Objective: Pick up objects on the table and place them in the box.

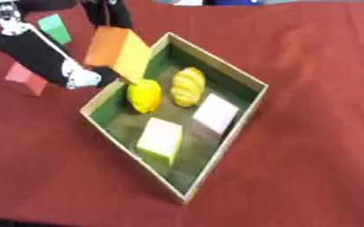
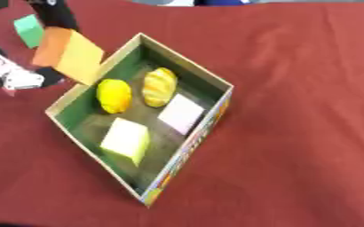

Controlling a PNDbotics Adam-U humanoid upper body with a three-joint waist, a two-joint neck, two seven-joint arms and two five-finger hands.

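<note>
The box sits askew near the middle of the table, one corner toward the near edge. Inside it lie four items: a lemon against the left wall, a bread roll just to its right, a block to the right of both and nearer the right wall, and a larger cube in front, toward the near corner. A block hangs tilted above the box's far-left wall, its lower corner over the lemon, under the left hand. Left of the box, a small cube lies far back and another block lies nearer, partly behind the left arm.
</note>
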